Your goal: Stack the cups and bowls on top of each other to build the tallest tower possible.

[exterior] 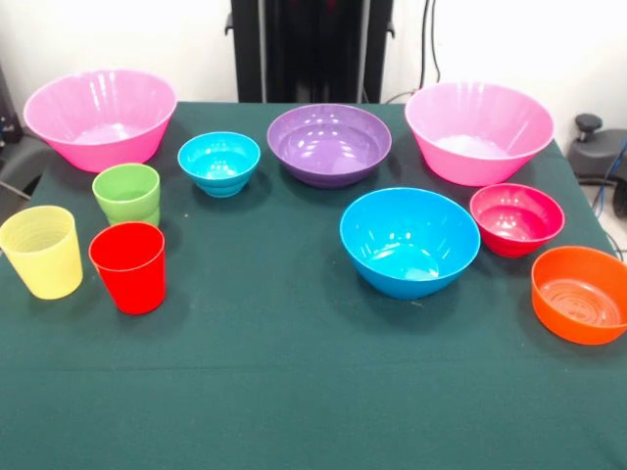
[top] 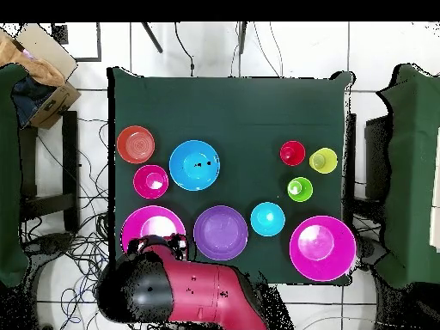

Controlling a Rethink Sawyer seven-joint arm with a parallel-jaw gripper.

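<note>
All bowls and cups stand apart on the green table (exterior: pixel 294 392); no tower is in view. Two large pink bowls (exterior: pixel 100 116) (exterior: pixel 478 130) flank the purple bowl (exterior: pixel 329 144) at the far side. The small cyan bowl (exterior: pixel 218 162) sits left of purple. The blue bowl (exterior: pixel 409 240), crimson bowl (exterior: pixel 516 217) and orange bowl (exterior: pixel 580 294) are at the right. The green cup (exterior: pixel 127 194), yellow cup (exterior: pixel 41 251) and red cup (exterior: pixel 128 266) cluster at the left. In the overhead view my arm's end (top: pixel 174 244) overlaps the edge of a pink bowl (top: pixel 148 225); the gripper is above it.
The red and black arm body (top: pixel 185 292) lies beyond the table's edge. Chairs stand at both sides (top: pixel 391 172), and a cardboard box (top: pixel 39 73) sits off one corner. Cables run over the floor.
</note>
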